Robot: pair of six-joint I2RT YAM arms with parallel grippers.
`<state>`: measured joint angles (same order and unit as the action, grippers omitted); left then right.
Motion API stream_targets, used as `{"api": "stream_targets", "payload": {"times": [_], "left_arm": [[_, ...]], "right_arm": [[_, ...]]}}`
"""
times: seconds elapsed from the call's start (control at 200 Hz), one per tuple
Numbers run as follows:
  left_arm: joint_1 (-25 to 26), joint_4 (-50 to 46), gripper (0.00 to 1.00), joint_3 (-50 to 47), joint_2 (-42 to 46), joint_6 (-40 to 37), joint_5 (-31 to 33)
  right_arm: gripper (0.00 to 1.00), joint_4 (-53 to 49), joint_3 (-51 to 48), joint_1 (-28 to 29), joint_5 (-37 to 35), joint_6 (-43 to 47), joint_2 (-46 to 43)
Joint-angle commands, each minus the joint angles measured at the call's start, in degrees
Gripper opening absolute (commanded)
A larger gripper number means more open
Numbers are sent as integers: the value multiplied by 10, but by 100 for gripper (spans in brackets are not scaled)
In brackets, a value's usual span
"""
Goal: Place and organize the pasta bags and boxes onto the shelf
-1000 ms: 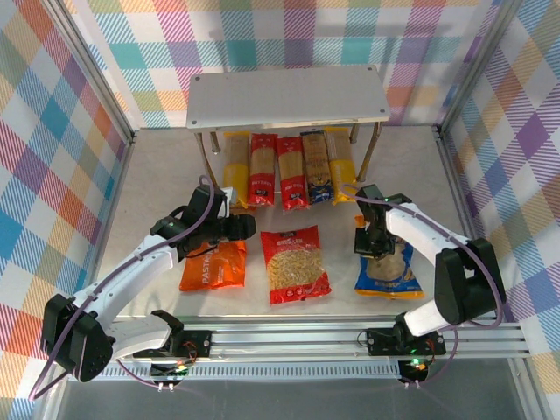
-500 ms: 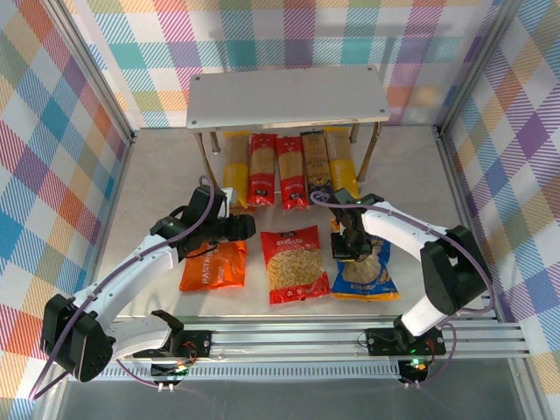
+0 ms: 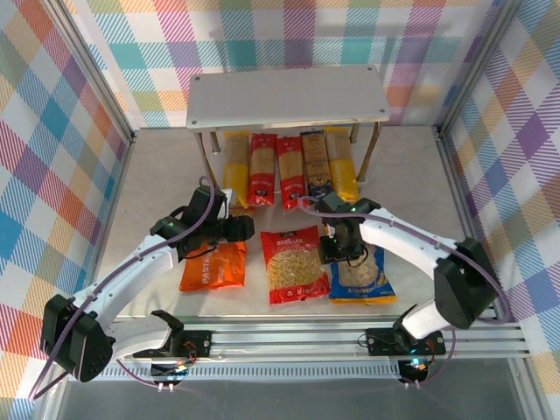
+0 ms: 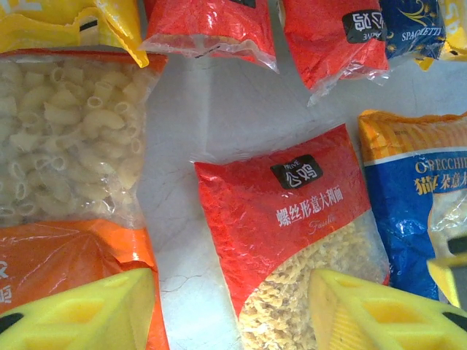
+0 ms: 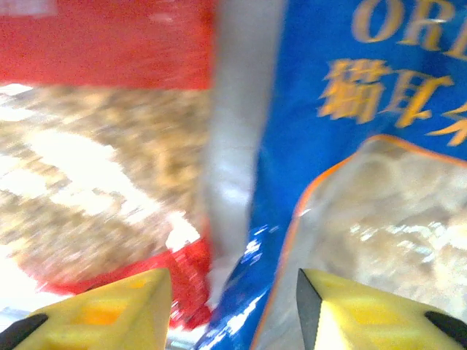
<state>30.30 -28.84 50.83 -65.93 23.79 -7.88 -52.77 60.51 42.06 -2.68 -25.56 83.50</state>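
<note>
We see the shelf (image 3: 289,98) at the far side of the table (image 3: 157,184), with its top plate bare. Beneath it the five pasta boxes (image 3: 290,172) lie side by side: yellow, red, red, dark blue, yellow. Their near ends poke out past the plate's front edge.

The three bags lie flat in a row nearer the arm bases: orange bag (image 3: 213,267), red bag (image 3: 296,265), blue bag (image 3: 361,278). A strip of bare table parts orange from red, while between red and blue there is only a thin sliver.

The left gripper (image 3: 243,229) hangs above the far end of the wider strip, jaws spread, nothing between them. The right gripper (image 3: 337,249) straddles the sliver at the blue bag's left edge, jaws spread too. Its wrist view is blurred, so we cannot tell whether the fingertips touch the film. Open table lies either side of the shelf legs.
</note>
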Motion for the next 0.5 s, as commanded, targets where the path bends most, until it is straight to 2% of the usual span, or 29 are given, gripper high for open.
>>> {"api": "stream_targets", "payload": {"times": [0.0,0.105,0.205,0.295,0.495], "left_arm": [[4,-15,58,7,7,-12,7],[4,-18,58,8,8,-12,13],[4,-28,58,13,15,-14,33],[3,-42,61,24,27,-20,51],[1,-68,63,46,43,-35,71]], "right_arm": [[47,-13,15,47,9,-16,-36],[34,17,0,98,51,-30,-27],[17,30,-6,138,56,-40,13],[12,38,-5,162,63,-45,54],[9,63,0,186,65,-54,104]]}}
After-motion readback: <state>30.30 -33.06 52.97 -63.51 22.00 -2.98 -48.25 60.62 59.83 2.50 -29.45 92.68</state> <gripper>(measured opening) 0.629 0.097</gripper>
